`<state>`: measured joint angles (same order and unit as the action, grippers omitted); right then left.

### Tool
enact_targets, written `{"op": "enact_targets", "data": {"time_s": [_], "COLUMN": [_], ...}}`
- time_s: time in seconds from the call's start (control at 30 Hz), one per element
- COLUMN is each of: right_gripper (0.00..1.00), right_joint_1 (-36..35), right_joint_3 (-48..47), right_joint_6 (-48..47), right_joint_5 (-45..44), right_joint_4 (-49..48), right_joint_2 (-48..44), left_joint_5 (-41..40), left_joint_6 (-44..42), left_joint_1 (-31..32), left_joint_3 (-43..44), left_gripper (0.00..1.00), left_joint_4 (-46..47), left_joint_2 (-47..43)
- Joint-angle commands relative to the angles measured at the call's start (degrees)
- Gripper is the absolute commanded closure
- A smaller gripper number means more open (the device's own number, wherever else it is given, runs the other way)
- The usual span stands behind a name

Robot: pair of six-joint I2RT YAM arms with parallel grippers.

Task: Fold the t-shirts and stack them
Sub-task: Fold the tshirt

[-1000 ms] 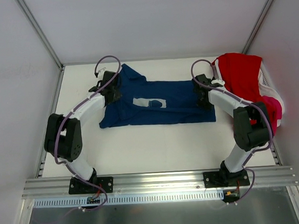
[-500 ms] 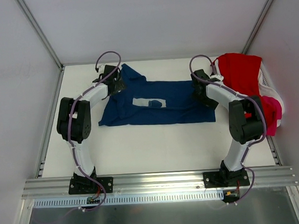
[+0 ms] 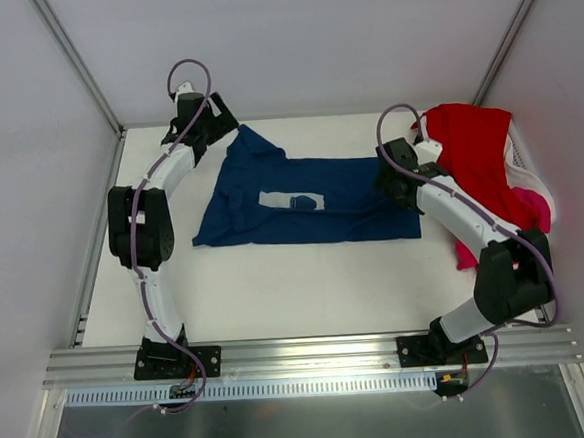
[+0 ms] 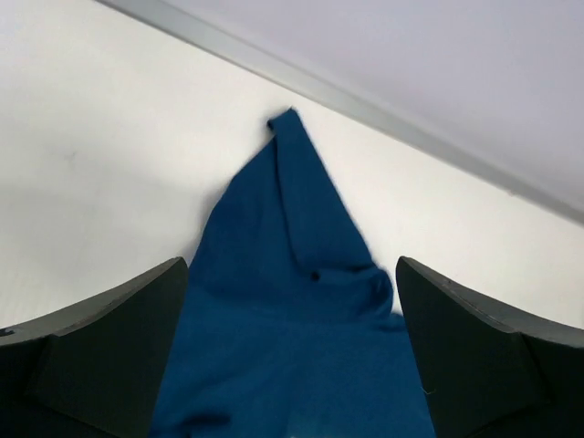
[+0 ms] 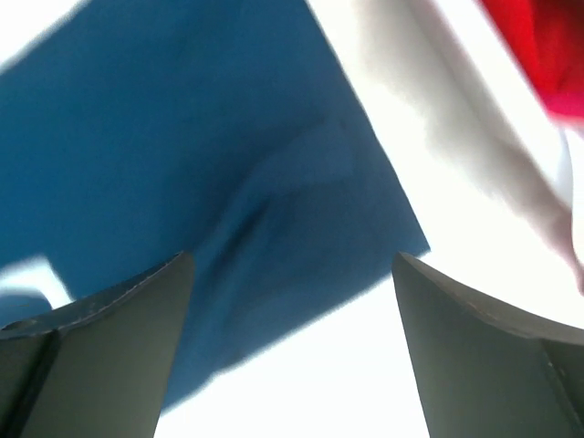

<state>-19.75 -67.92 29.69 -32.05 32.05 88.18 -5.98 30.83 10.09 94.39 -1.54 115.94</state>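
Currently the navy tee (image 3: 306, 203) lies spread on the tabletop (image 3: 276, 280), one sleeve tip toward 11 o'clock. Left claw (image 3: 208, 125) hangs by that sleeve, right claw (image 3: 397, 177) over the tee's edge at 3 o'clock; both gape wide, empty. Uneven pinches could skew the fold, and the right arm might snag the red tee (image 3: 473, 151) heaped at 2 o'clock.

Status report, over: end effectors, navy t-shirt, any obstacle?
Left end effector open, right end effector open, both empty. Navy t-shirt spread on table. Red t-shirt heaped aside, right.

flat tee (image 3: 317, 217) centre, heaped tees (image 3: 473, 151) right
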Motion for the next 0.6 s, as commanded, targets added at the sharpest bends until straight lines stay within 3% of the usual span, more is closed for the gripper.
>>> {"op": "enact_targets", "data": {"time_s": [0.0, 0.1, 0.3, 0.57], "right_gripper": [0.06, 0.06, 0.06, 0.06], "right_joint_1": [-2.2, -3.2, -4.9, -5.3], "right_joint_3": [5.9, 10.5, 16.7, 19.1], "right_joint_6": [-0.8, -0.6, 0.0, 0.7], "right_joint_5": [0.8, 0.9, -0.6, -2.0], "right_joint_4": [0.5, 0.0, -0.5, -0.1], "right_joint_2": [-6.1, -10.1, -15.3, -15.3], "left_joint_5": [12.7, 15.6, 27.5, 20.9], "left_joint_6": [7.0, 12.4, 26.4, 23.3], "left_joint_1": [-3.2, -3.3, -3.0, 1.3], "left_joint_3": [1.5, 5.0, 8.2, 0.0], "left_gripper": [0.02, 0.03, 0.08, 0.1], "left_joint_4": [9.4, 11.7, 25.0, 23.6], "left_joint_2": [6.0, 10.7, 20.3, 10.5]}}
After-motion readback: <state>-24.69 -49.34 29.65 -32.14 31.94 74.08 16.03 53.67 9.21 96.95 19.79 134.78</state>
